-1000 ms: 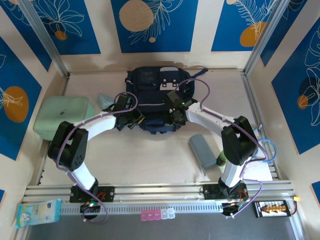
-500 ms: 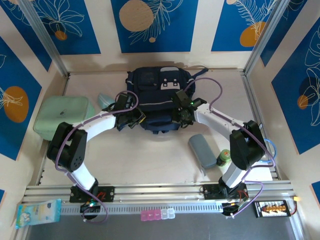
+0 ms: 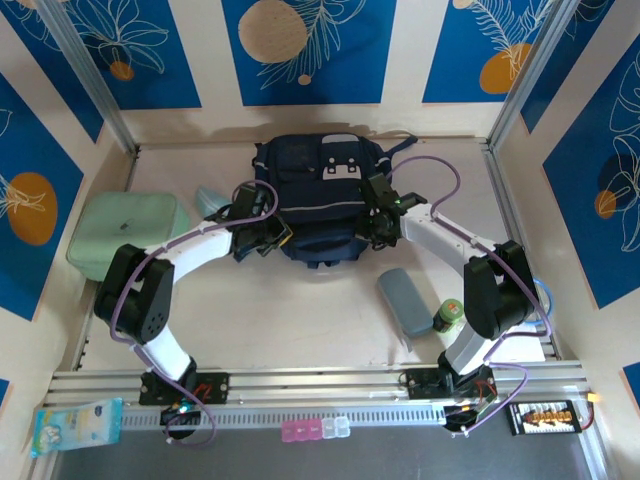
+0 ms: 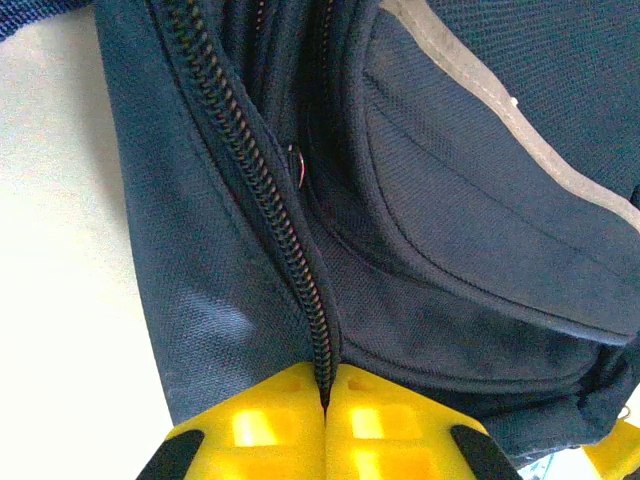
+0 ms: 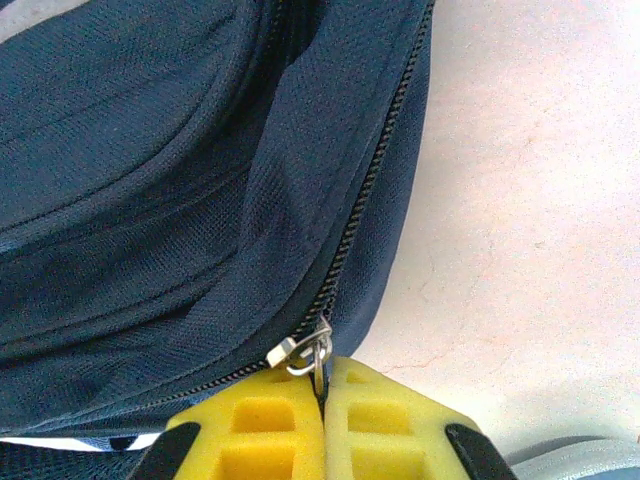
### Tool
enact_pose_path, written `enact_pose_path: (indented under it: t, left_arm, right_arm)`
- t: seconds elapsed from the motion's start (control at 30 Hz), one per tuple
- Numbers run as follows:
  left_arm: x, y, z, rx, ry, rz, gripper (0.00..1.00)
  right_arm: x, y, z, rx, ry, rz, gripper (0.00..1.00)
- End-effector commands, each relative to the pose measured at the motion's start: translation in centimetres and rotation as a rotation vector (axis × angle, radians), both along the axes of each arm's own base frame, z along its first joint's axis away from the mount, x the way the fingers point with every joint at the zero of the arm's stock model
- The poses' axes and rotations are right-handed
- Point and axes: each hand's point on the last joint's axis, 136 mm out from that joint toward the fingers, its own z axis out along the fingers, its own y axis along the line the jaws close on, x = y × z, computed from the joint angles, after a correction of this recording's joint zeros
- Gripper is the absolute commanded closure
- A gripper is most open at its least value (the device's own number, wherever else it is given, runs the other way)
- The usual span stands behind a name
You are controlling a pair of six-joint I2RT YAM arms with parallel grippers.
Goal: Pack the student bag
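The left gripper (image 4: 324,398) was closed tight on the zipper (image 4: 262,195) of the bag (image 4: 480,150), and the right gripper (image 5: 322,388) pinched the metal zipper pull (image 5: 303,350).

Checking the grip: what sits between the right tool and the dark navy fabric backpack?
In the right wrist view, a small silver metal zipper pull, pinched in the shut right tool, joins it to the dark navy fabric backpack at its zip.
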Motion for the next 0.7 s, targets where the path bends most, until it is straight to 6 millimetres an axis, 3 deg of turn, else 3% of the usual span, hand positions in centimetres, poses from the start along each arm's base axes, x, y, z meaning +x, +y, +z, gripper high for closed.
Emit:
enact_pose_path:
  t: [0.0,0.07,0.2,0.3,0.43,0.67]
  left_arm:
    - [0.6,2.2,-0.1,0.1,-0.009,0.032,1.0]
    - [0.7,2.4,0.1,0.112,-0.015,0.03,1.0]
    - [0.9,1.8,0.0,0.115,-0.015,0.004,1.0]
    - [1.2,1.2,-0.3,0.129,-0.012,-0.023,1.0]
    - [2.5,1.3,0.1,0.19,-0.042,-0.043,1.0]
    - [4.2,2.3,0.1,0.343,-0.05,-0.106,0.75]
  right_arm:
    - [0.8,-4.8,-0.6,-0.119,-0.002,-0.062,1.0]
    - [1.5,-6.0,-0.9,-0.104,0.005,-0.051,1.0]
    - [2.2,-6.0,-0.8,-0.034,-0.014,0.018,1.0]
    - [1.8,-4.1,-0.2,0.044,-0.033,0.103,1.0]
    - [-0.4,-0.8,0.5,0.126,-0.048,0.224,1.0]
    - [-4.6,4.4,2.3,0.369,-0.082,0.382,1.0]
